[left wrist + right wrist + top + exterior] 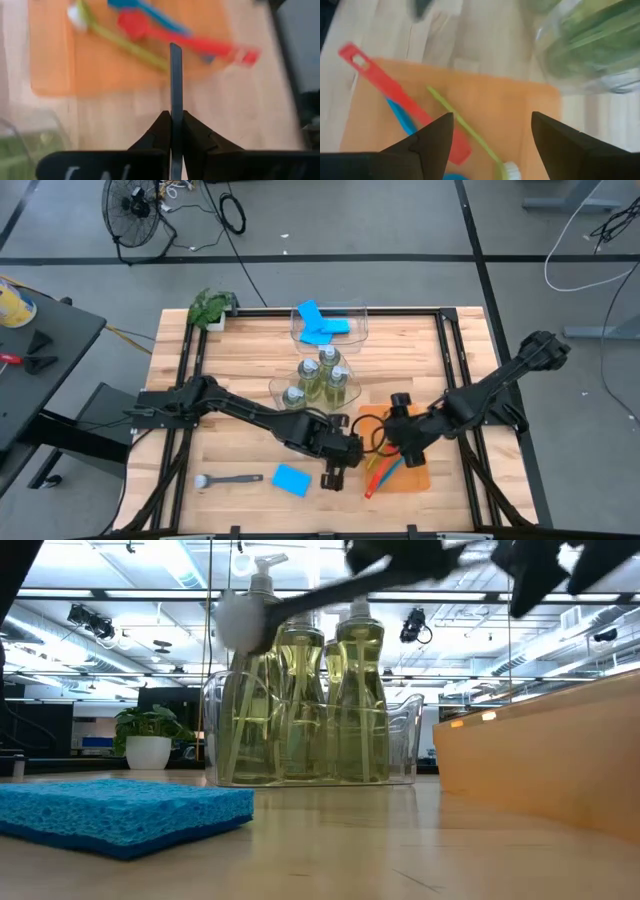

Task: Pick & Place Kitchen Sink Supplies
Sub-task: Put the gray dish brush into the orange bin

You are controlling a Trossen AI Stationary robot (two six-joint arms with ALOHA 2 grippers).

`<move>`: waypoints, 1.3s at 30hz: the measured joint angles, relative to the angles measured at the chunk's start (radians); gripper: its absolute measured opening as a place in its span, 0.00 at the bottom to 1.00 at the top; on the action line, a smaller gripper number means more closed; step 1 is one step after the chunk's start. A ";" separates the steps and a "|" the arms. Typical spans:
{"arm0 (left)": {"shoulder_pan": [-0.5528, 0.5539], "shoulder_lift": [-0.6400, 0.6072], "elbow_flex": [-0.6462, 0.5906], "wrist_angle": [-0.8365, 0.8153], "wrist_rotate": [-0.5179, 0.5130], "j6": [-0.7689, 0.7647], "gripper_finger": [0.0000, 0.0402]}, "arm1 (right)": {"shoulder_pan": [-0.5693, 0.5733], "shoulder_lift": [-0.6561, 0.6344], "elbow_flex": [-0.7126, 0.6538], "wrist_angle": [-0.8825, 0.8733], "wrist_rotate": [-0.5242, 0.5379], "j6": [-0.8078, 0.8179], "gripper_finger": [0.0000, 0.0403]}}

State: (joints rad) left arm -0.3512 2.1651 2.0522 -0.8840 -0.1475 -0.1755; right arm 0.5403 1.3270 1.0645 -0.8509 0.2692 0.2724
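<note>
Near the front edge of the surface lie a grey brush [228, 479] and a blue sponge [291, 480]. The left gripper [333, 477] pinches a dark brush handle [175, 80] in its jaws beside the orange tray [412, 478]. The right gripper [400, 402], jaws spread, hangs over that tray's far edge, above the red brush [400, 97].

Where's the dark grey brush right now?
High view: the dark grey brush lies flat near the table's front edge, left of the loose blue sponge, below the left arm.
</note>
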 joint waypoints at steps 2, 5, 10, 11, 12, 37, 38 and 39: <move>0.004 0.000 0.034 0.035 0.011 -0.008 0.07 | 0.015 -0.047 0.000 -0.006 0.038 0.021 0.66; 0.018 -0.003 0.052 0.160 0.046 -0.049 0.06 | 0.035 -0.105 0.000 -0.006 0.087 0.045 0.66; 0.049 -0.002 0.052 0.381 0.118 -0.135 0.07 | 0.063 -0.181 -0.001 -0.029 0.097 0.070 0.66; 0.057 -0.003 0.052 0.409 0.122 -0.149 0.07 | 0.068 -0.193 -0.001 -0.035 0.098 0.079 0.66; 0.067 -0.003 0.052 0.428 0.126 -0.159 0.07 | 0.074 -0.204 -0.001 -0.045 0.101 0.092 0.66; 0.199 0.124 0.051 0.693 0.205 -0.479 0.07 | 0.145 -0.397 -0.002 -0.298 0.157 0.269 0.66; 0.202 0.128 0.051 0.692 0.199 -0.501 0.07 | 0.145 -0.396 -0.002 -0.298 0.147 0.268 0.66; 0.206 0.129 0.050 0.675 0.196 -0.520 0.07 | 0.145 -0.396 -0.002 -0.300 0.133 0.266 0.66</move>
State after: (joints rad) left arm -0.1457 2.2938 2.1021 -0.2090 0.0484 -0.6959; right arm 0.6857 0.9306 1.0630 -1.1506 0.4017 0.5386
